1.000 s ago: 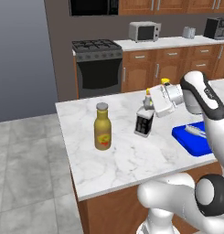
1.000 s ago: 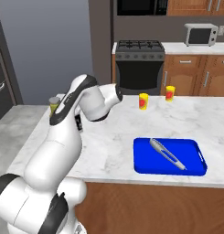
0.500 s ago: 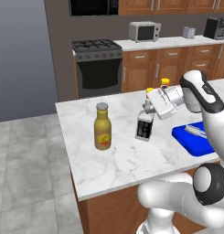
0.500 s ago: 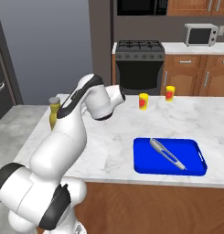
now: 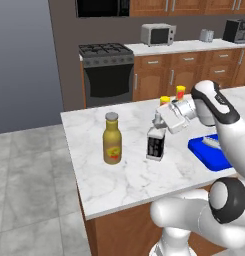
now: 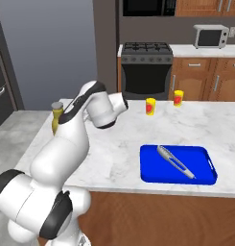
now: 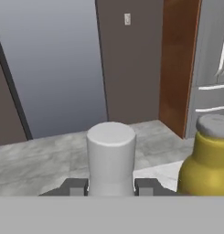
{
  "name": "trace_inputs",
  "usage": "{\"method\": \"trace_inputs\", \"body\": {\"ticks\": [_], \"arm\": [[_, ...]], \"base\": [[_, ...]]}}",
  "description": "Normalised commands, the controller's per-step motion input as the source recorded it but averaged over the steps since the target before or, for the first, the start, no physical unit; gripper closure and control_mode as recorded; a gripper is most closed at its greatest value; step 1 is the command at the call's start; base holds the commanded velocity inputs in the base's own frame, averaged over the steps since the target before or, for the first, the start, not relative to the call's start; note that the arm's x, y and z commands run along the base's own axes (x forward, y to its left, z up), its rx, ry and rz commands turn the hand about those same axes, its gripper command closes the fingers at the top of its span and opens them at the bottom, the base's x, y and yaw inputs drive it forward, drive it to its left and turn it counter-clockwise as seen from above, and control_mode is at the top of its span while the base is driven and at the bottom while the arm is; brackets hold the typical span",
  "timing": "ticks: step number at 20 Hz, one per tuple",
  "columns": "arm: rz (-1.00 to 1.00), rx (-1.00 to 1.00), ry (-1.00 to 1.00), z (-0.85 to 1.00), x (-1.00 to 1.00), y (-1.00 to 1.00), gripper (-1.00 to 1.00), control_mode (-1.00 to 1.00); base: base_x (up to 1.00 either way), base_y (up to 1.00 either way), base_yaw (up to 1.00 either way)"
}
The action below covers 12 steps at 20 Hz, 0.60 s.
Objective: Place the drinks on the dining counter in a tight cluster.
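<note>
Left base view: the gripper (image 5: pixel 159 121) is clamped on the dark bottle (image 5: pixel 155 145) at centre frame, right of the yellow bottle (image 5: pixel 112 138) on the tabletop (image 5: pixel 129 175).

Hand view: its cap (image 7: pixel 110 157) sits between the fingers (image 7: pixel 147 187); carry it upright and set it beside the yellow bottle (image 7: pixel 209 157) at lower right.

Arm: glossy white rounded shells, dark grey/black rings at joints. Bulbous white base segs. Tool (image 7: pixel 111 187): small, w/ two dark grey squared fingertips (image 7: pixel 147 186). No cables seen.
</note>
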Motion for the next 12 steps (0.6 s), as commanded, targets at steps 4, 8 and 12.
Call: {"method": "trace_inputs", "body": {"ticks": [4,8,12], "arm": [[-0.01,0.0,0.06,-0.14,0.16,0.08,1.0,-1.0],[0.0,0.0,0.04,-0.17,0.14,0.1,1.0,-1.0],[0.0,0.0,0.0,-0.01,0.24,0.08,1.0,-1.0]], "base": [[0.0,0.0,0.0],[0.0,0.0,0.0],[0.0,0.0,0.0]]}}
